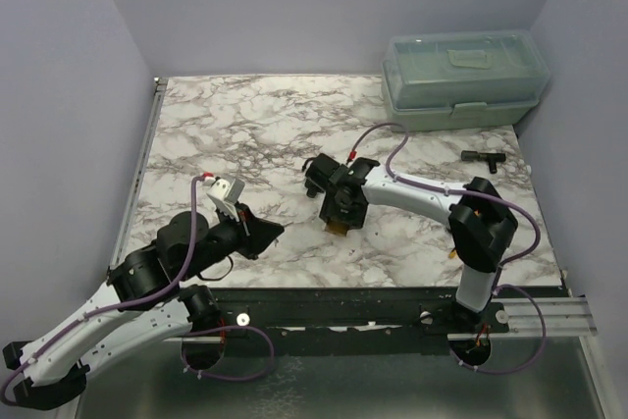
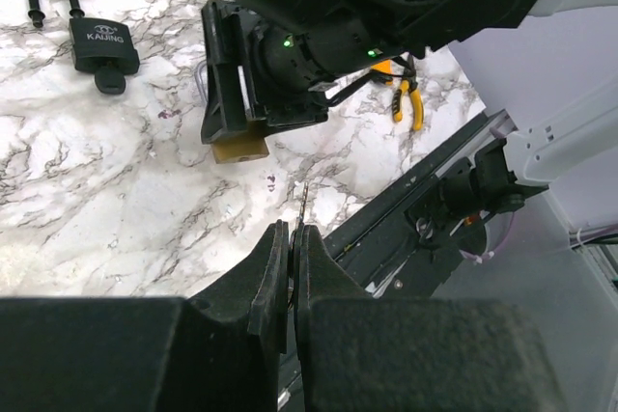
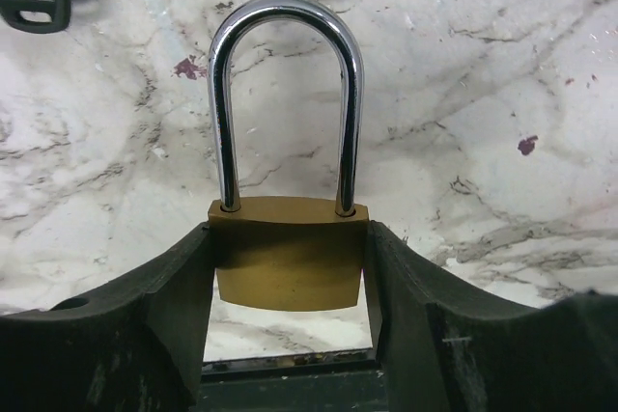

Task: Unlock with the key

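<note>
**A:** What was on the left?

**B:** The left gripper (image 2: 292,234) was held well above the marble table (image 1: 245,125). Its jaws were pinched together on a thin metal sliver that stuck out past the fingertips, apparently the key (image 2: 302,202) seen edge-on. It pointed toward the right arm, and the sliver's tip was well higher than the lock, not touching it.

**A:** And where was the lock?

**B:** The brass padlock (image 3: 290,258) lay flat on the marble around the middle of the table, toward the near edge. Both legs of its chromed shackle sat down in the body.

**A:** Did anything hold it?

**B:** The right gripper (image 1: 340,215) stood over it from above. One finger was pressed to each side of the brass body, and the shackle reached out beyond the fingertips.

**A:** And further right?

**B:** A translucent green toolbox (image 1: 463,80) sat with its lid down in the far right corner. Back to the left, close beside the right gripper, lay a black padlock (image 2: 97,41) marked KAIJING. It had a black-headed key (image 2: 111,79) in its base, and one end of its shackle stood free of the body.
</note>
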Robot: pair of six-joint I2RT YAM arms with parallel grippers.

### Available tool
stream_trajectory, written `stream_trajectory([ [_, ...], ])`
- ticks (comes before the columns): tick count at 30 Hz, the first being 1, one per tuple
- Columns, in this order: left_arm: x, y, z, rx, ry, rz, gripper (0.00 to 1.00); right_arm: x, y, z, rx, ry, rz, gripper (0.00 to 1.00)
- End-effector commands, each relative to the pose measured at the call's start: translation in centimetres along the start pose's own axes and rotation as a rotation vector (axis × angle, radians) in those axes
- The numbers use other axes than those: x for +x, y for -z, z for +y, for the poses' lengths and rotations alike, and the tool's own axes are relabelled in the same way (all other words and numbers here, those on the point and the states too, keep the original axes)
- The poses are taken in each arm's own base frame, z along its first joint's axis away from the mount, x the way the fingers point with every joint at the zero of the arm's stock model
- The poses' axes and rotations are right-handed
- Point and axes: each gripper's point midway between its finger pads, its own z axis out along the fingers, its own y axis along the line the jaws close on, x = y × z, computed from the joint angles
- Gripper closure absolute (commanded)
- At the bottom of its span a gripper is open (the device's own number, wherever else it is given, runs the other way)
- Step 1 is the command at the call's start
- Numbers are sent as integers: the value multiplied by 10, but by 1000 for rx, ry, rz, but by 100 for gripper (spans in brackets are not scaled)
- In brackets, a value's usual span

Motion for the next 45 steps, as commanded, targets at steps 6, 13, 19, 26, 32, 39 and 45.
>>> stream_trajectory([
  [6, -12, 13, -4, 32, 47, -81, 100, -38, 90, 12, -184, -308, -97, 100],
  [13, -33, 21, -23, 108, 154, -160, 100, -51, 149, 16, -387, -539, -57, 100],
  [19, -44, 16, -36, 152, 204, -180, 100, -58, 186, 23, -575, -657, 0, 100],
  [26, -46, 2, -57, 223, 251, -138, 100, -57, 213, 33, -700, -669, 53, 100],
  [32, -46, -6, -63, 240, 266, -124, 100, -52, 226, 46, -814, -627, 97, 100],
  [39, -40, -11, -65, 253, 279, -95, 100, -50, 235, 52, -896, -583, 99, 100],
  [45, -37, -10, -64, 255, 284, -91, 100, -52, 249, 56, -968, -517, 72, 100],
])
